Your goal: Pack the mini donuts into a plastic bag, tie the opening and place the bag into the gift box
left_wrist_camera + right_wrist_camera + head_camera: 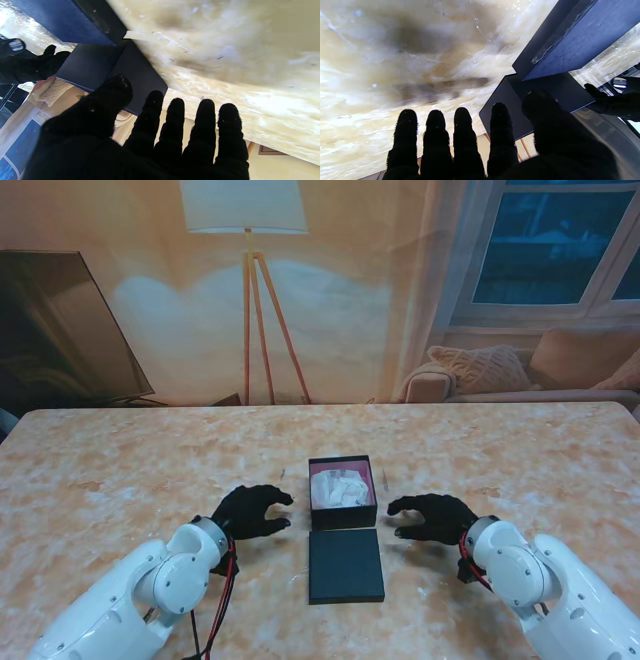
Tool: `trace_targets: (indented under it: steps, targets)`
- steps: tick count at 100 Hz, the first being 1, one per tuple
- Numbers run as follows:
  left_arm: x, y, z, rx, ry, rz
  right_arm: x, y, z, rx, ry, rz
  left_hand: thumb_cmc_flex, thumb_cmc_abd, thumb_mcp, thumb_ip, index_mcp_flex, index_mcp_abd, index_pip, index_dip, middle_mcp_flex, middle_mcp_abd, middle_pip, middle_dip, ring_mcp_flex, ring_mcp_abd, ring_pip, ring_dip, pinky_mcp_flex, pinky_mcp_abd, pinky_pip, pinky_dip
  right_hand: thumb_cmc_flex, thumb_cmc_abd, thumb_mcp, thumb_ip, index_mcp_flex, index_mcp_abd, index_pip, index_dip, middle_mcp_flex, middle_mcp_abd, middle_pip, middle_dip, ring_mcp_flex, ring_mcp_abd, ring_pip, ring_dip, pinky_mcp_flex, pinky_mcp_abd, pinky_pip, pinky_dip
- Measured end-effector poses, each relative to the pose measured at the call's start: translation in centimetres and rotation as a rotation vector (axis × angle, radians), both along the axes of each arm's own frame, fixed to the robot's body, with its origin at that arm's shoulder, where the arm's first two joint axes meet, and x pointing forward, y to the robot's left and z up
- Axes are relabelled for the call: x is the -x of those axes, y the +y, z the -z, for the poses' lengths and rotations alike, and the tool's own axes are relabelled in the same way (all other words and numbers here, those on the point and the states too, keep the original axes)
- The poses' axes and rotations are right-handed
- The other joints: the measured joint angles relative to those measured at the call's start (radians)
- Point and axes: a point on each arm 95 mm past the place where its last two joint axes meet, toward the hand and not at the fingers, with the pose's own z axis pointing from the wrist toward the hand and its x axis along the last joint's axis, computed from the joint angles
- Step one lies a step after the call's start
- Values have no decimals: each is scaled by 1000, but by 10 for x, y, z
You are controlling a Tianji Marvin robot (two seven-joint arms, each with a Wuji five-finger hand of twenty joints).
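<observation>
Bare marble table [120, 470] around gift box [343, 522], lid [346, 565].

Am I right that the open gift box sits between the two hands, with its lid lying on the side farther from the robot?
Not quite. The stand view shows the lid lying nearer to me than the gift box, not farther. The box is open, between the left hand and right hand.

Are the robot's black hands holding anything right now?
No. The left hand and right hand are both empty, fingers spread, one on each side of the open gift box, not touching it.
</observation>
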Motion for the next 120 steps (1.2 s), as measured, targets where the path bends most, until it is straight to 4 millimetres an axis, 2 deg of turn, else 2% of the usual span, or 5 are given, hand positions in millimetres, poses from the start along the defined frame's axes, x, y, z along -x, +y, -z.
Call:
trace_targets:
  steps: [17,46,50,87,120]
  targets:
    - [2,5,14,-15,16,3,7,4,0,19,73,-38,-60,-59,61,0,-66,-21,-24,-26,-62,-31,-34,-59,-70,-38,-53,-83,-40,-24,-50,-60,0,1,-13,0,17,-25,12,0,0,1,-2,-9,-15,1,-18,-17,-14,0,-21,-19]
    - [6,7,25,-62,82,50,15,6,-5,83,143,-104,-112,-109,95,-11,-100,-73,-24,-39,-100,-90,-45,-100,-130,-96,-89,-136,-85,-62,-107,-116,0,2,-37,0,17,-65,20,0,-33,2,-27,-34,-95,18,-65,-54,-40,0,-57,-36]
    - [6,7,26,-71,97,59,15,6,-5,90,145,-109,-112,-122,96,-11,-99,-74,-24,-39,-110,-90,-48,-108,-147,-115,-104,-145,-115,-96,-129,-124,0,2,-37,0,16,-65,20,0,-39,3,-27,-35,-95,20,-65,-54,-47,0,-62,-37]
    - [7,1,29,-71,111,78,12,13,-10,160,192,-141,-147,-122,111,-12,-113,-75,-24,-51,-147,-91,-69,-120,-206,-86,-120,-167,-160,-104,-195,-159,0,3,-73,0,-25,-65,0,-13,-108,1,-63,-62,-155,27,-78,-54,-71,5,-92,-46]
    - [6,-2,28,-79,136,103,9,20,-12,188,205,-171,-149,-133,122,-12,-115,-91,-23,-63,-158,-99,-73,-123,-231,-67,-157,-190,-184,-102,-240,-184,2,4,-98,0,-48,-65,-15,-27,-140,27,-77,-72,-165,77,-83,-54,-71,5,-93,-46]
